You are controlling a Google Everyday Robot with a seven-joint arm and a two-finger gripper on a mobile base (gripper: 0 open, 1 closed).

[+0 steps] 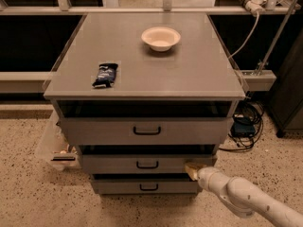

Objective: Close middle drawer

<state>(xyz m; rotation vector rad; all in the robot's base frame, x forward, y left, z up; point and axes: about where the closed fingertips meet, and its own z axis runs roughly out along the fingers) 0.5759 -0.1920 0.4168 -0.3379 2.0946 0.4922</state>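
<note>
In the camera view the middle drawer lies at lower centre of the frame, standing slightly out of the grey cabinet. The gripper is at the right end of its front, seemingly touching it — whether it is wide or narrow I cannot tell. Pushing so far off-centre could, I judge, skew the drawer and jam it, or the tip could slip off the corner. The dark packet at upper left bears print too small to read.

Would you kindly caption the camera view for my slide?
Tool at the right end of the open middle drawer.
</note>
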